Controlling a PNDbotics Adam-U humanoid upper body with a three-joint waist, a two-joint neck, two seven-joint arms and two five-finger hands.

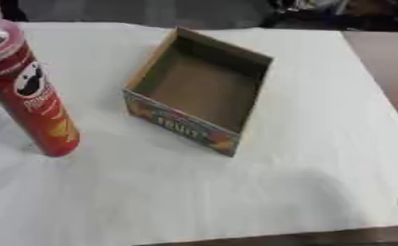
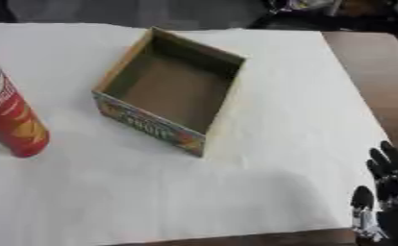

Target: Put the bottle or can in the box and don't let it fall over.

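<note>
Far left of our right hand (image 2: 386,202), black with silver joints, we see a glossy red can (image 1: 30,93) with a shiny metallic top. Nearer it, a matt brown cardboard box (image 1: 199,89) with printed front sits on smooth white paper (image 1: 236,192) over wood (image 2: 370,72).

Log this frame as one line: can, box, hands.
can: upright, left of box, untouched | box: open, empty | right hand: moving, open, lower right corner | left hand: not in view
</note>
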